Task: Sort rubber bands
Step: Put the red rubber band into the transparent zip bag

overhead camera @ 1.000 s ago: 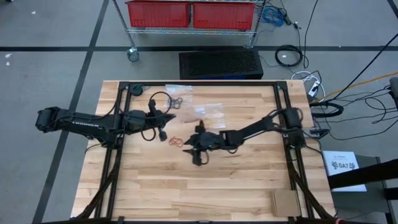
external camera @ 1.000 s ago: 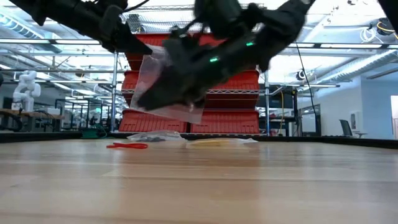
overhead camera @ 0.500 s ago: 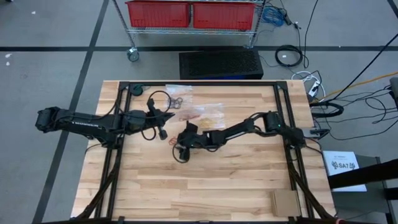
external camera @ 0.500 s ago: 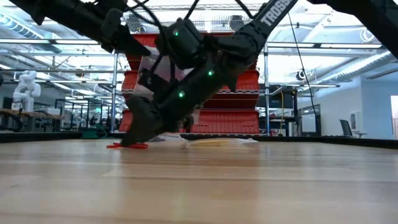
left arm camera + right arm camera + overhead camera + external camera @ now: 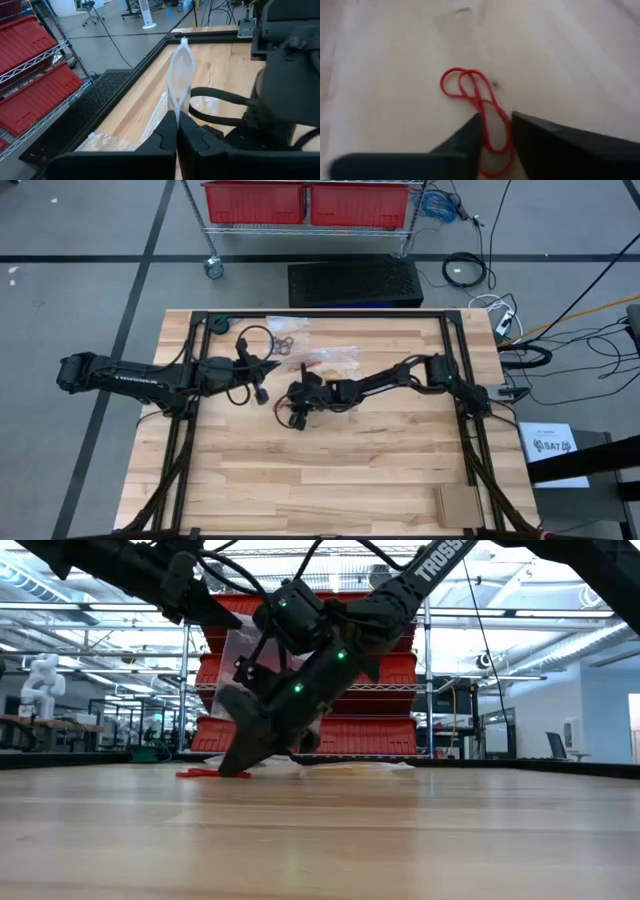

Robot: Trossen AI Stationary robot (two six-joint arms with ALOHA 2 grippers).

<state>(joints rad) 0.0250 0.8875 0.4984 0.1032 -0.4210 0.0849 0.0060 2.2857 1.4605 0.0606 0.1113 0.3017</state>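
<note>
**Right hand down on the red bands**

The right hand is tipped down onto the counter near its middle, with its fingers narrowly parted on either side of the red bands. The wrist view shows the red loops lying flat on the wood and running into the slim gap between the fingertips. Whether the fingers actually pinch them cannot be told. In the low view the same hand meets the counter right at the red bands.

The left hand hangs over the counter's left half, just beside the right hand, its fingers pressed together on the edge of a clear bag that stands up from them. In the low view that bag hangs in the air behind the right arm.

More clear bags lie flat toward the far edge of the counter, one with dark bands in it.
</note>
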